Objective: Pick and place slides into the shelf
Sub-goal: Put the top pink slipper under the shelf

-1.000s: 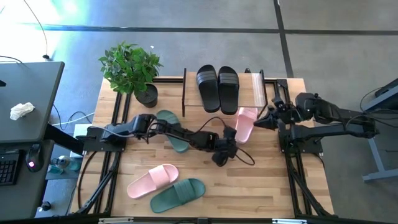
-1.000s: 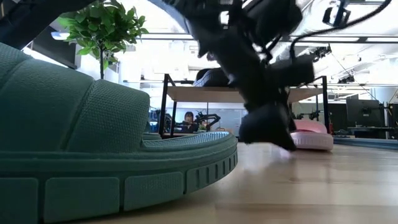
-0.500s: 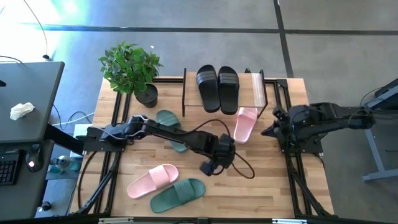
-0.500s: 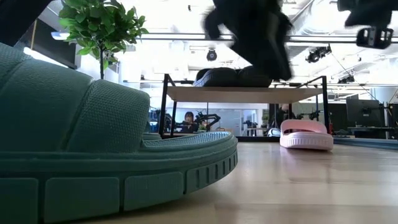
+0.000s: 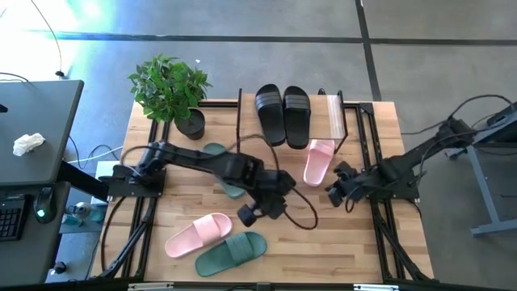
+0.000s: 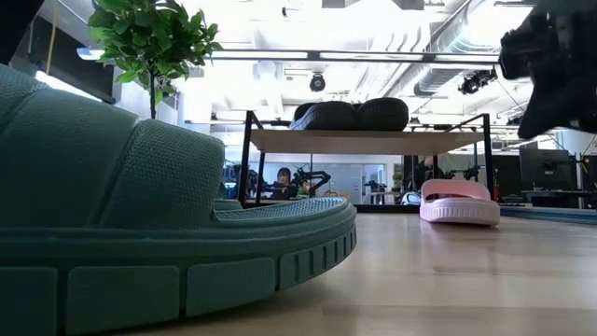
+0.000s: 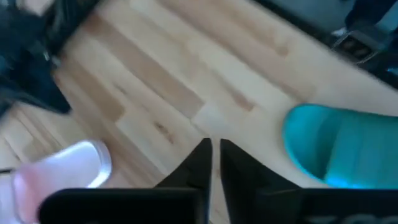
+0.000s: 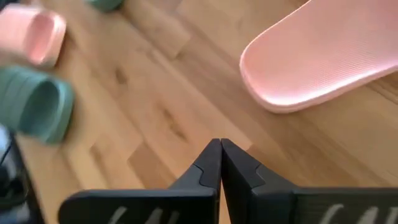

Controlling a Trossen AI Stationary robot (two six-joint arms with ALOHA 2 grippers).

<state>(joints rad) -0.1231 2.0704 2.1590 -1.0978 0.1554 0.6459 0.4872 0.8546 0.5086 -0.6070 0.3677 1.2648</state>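
The shelf (image 5: 289,121) stands at the table's far middle with two black slides (image 5: 283,113) lying side by side on its top board. A pink slide (image 5: 318,160) lies sole-down on the table at the shelf's right front. A green slide (image 5: 220,167) lies left of centre, partly under my left arm. Another pink slide (image 5: 199,234) and another green slide (image 5: 230,252) lie near the front edge. My left gripper (image 5: 250,214) hovers shut and empty at mid-table. My right gripper (image 5: 335,194) is shut and empty, just near-right of the pink slide.
A potted plant (image 5: 171,90) stands at the table's far left corner. Black frame rails (image 5: 380,234) run along the left and right sides. Bare wood lies between the grippers and the front slides. A dark desk (image 5: 32,137) stands left of the table.
My left gripper has drawn back from beside the pink slide at the shelf, going toward the table's left and near edges and rising out of the low view. My right gripper has swung toward the near edge. The slides have stayed where they were.
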